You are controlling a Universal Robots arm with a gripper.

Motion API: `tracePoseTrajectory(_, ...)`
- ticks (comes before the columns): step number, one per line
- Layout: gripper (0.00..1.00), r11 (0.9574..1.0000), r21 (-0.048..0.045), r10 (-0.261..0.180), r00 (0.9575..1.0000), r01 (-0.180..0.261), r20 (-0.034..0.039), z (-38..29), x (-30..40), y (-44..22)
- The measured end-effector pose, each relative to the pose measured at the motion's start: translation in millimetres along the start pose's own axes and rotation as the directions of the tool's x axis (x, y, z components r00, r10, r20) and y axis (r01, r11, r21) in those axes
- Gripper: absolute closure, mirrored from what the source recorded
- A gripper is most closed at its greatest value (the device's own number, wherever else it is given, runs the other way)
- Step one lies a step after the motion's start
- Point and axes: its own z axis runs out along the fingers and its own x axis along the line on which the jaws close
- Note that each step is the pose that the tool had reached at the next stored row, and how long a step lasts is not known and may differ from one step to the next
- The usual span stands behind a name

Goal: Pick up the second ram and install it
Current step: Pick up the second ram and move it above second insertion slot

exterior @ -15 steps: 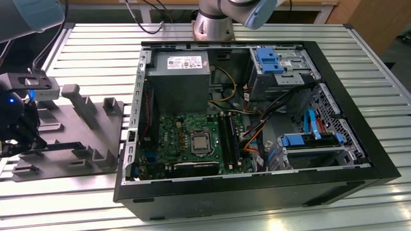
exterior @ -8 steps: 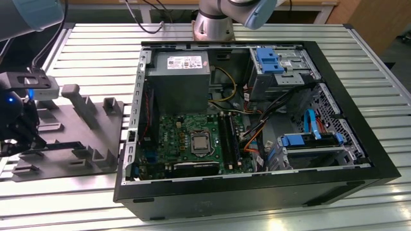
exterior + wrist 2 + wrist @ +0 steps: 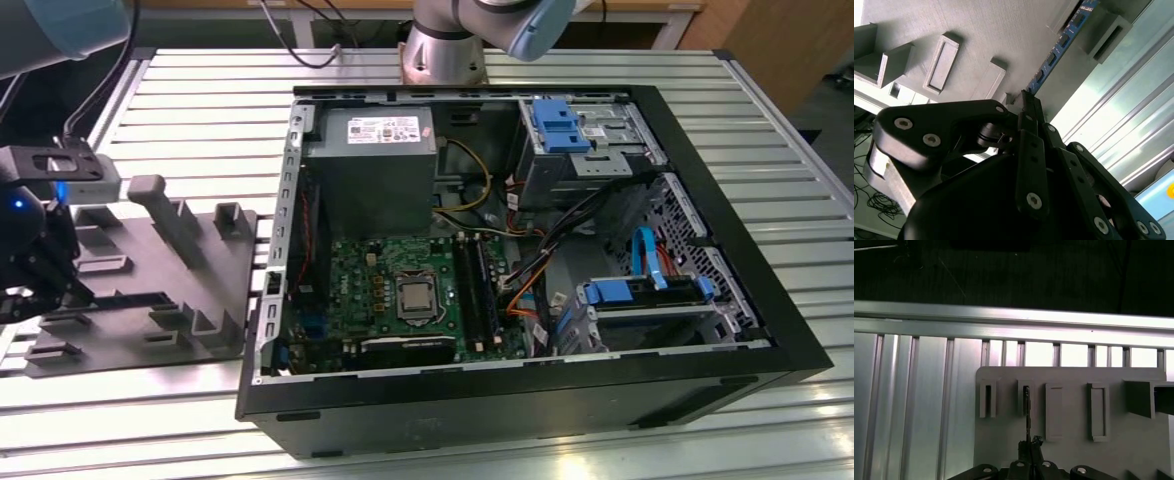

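Second wrist view has the gripper with its fingertips drawn together on the near end of the ram, pinching the thin board across its flat faces. That grip suits a part this thin: pads on the two broad sides keep it from twisting, and the long edge stays free.

The ram is held on edge just above a narrow pocket of the grey holder, upright in the fingers that close on it from above. In the first wrist view it is a dark sliver running from over that pocket to the fingertips.

What shows of the ram is a long blue-green edge with small dark chips spaced along it, straight and unbent.

At the exterior view's far left the arm's end hangs over the holder, which lies on the slatted table. The open case fills the middle of the frame, well apart from the gripper. Its green motherboard faces up, and the long black slots lie beside the processor socket, open to a straight push down.
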Motion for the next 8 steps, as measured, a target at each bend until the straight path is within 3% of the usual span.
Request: tracePoseTrajectory(8,0.89,1.0000,0.0001,0.000,1.0000,0.000,0.0003,-6.4,-0.2,0.3)
